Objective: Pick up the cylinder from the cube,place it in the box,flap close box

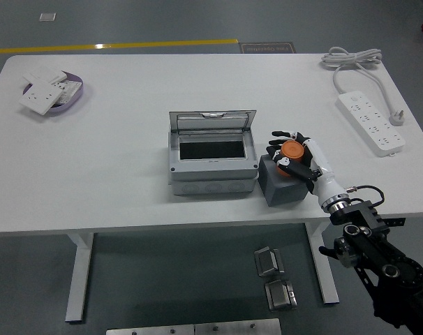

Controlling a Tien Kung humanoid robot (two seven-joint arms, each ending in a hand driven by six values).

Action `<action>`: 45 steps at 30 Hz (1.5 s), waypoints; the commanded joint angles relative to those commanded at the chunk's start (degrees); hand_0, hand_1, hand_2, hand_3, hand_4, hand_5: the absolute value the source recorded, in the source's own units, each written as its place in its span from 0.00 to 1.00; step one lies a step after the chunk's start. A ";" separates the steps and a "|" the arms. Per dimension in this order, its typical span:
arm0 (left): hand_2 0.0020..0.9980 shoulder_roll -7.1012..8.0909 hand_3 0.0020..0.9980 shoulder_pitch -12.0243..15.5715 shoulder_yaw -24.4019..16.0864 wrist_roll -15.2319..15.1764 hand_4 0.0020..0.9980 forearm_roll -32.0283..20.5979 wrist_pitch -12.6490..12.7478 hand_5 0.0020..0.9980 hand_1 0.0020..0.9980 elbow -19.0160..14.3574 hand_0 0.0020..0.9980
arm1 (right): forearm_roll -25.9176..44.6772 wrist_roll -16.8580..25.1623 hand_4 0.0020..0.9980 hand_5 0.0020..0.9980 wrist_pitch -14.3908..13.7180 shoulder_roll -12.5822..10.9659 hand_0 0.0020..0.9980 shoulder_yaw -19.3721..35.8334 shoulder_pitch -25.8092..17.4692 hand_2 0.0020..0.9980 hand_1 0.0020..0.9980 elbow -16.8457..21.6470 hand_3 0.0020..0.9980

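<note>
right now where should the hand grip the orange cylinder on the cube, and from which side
Grip the orange cylinder around its round side wall, coming from the right and slightly above. It stands upright on the grey cube, so its sides are exposed, and the open box blocks the left. The right hand already has its fingers around it this way.

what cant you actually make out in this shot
- Head view: the right hand wraps the orange cylinder, hiding its lower part and whether it has left the grey cube.
- The box interior is dark; its floor can't be seen.
- The left arm is outside the picture.
</note>
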 joint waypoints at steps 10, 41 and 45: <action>0.61 0.01 0.62 -0.03 -0.52 -0.02 0.66 0.65 0.08 0.18 0.63 0.00 0.59 | -0.04 -0.40 0.35 0.00 -0.35 -0.02 0.62 -0.14 -0.12 0.52 0.56 0.17 0.54; 0.61 -0.01 0.62 -0.01 -2.01 0.05 0.67 2.28 0.65 0.18 0.63 0.00 0.59 | -8.23 -5.03 0.08 0.00 -6.13 -3.56 0.43 -5.41 6.27 0.40 0.43 9.84 0.30; 0.61 0.06 0.62 0.06 -2.33 0.20 0.67 2.48 0.76 0.18 0.63 0.00 0.59 | -14.84 -8.79 0.08 0.00 -9.08 -2.58 0.43 -9.78 9.24 0.40 0.43 11.72 0.30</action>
